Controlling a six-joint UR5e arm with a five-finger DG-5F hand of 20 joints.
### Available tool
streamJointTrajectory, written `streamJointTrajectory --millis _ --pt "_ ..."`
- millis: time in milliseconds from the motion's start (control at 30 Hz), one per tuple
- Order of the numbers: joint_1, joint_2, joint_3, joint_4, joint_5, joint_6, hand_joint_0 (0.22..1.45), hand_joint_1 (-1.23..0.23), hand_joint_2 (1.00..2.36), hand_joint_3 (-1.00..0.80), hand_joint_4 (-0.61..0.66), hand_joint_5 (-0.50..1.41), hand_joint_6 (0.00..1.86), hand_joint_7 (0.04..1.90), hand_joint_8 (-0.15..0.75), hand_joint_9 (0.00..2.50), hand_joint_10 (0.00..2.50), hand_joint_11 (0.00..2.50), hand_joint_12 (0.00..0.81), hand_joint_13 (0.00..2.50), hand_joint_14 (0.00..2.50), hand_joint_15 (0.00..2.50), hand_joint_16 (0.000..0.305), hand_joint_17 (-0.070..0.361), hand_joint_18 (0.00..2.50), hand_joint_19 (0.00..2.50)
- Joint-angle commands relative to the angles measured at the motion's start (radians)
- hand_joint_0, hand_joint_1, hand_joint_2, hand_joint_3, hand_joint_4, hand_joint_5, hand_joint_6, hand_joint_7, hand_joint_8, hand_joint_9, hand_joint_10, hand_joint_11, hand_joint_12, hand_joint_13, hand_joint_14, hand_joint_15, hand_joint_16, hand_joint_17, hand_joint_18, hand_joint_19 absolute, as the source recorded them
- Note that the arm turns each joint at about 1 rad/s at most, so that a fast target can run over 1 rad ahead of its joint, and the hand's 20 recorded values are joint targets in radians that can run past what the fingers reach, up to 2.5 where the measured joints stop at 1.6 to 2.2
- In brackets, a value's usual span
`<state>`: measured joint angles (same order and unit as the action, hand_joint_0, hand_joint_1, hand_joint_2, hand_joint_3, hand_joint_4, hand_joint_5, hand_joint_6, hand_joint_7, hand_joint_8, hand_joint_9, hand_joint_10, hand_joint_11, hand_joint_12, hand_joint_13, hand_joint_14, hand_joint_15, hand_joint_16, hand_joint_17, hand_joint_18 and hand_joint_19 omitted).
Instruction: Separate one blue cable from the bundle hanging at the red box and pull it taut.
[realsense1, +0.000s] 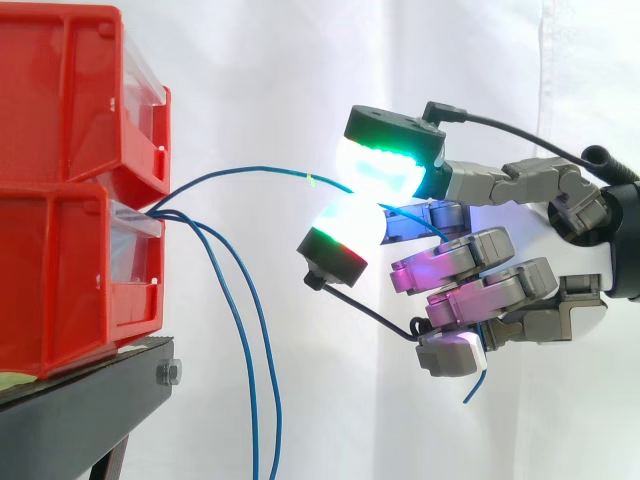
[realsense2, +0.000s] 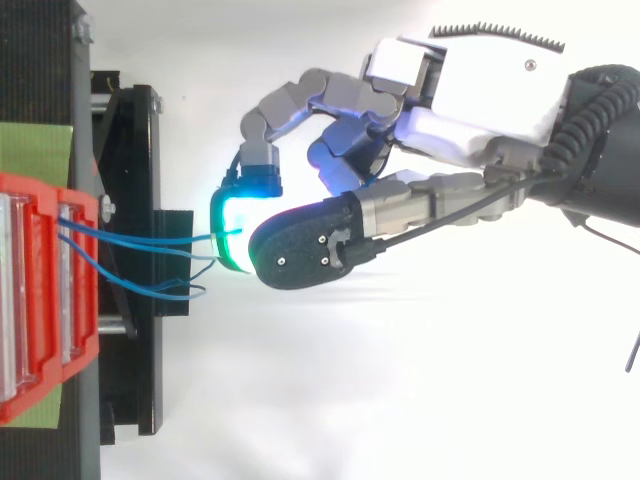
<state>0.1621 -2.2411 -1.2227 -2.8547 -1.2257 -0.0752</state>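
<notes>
The robot hand (realsense1: 480, 260) reaches in from the right of the side view and is closed in a pinch. Two green-glowing fingertip pads (realsense1: 385, 160) press together on one thin blue cable (realsense1: 240, 170), while its other fingers curl loosely beneath. This cable leaves the front of the lower red plastic bin (realsense1: 60, 280) at centre left. It rises in a shallow bow, passes a small yellow-green mark and enters the pinch near the frame's middle. Its free tail (realsense1: 476, 385) dangles below the curled fingers at lower right.

The two remaining blue cables (realsense1: 236, 330) come out at the same spot on the bin but drop away towards the bottom edge, well apart from the pinched one. So the separating looks done. An upper red plastic bin (realsense1: 60, 90) sits on the lower one, and both rest on a black stand (realsense1: 90, 400).

In the top view the robot hand (realsense2: 480, 90) lies to the right of the bins, and the blue strands (realsense2: 140, 240) run almost level across the gap to the green pad.

The held cable's long axis runs left to right, from bin to pinch, and the bow shows that slack remains. Judging by this, the coming pull should go straight towards the right edge, along that axis and away from the bin. The risk is that the thin cable slides through the pads.
</notes>
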Motion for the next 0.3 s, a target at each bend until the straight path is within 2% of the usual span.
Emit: streamJointTrajectory --millis 0,267 --pt "-0.001 0.000 0.000 0.000 0.000 0.000 0.70 -0.69 1.02 -0.21 -0.17 -0.22 0.95 1.09 0.251 0.93 2.27 1.38 0.294 1.31 1.45 1.24 0.045 0.100 0.95 1.10" --pt "0.001 0.000 0.000 0.000 0.000 0.000 0.70 -0.69 1.02 -0.21 -0.17 -0.22 0.95 1.09 0.252 0.93 2.27 1.38 0.293 1.31 1.46 1.23 0.045 0.100 0.96 1.10"
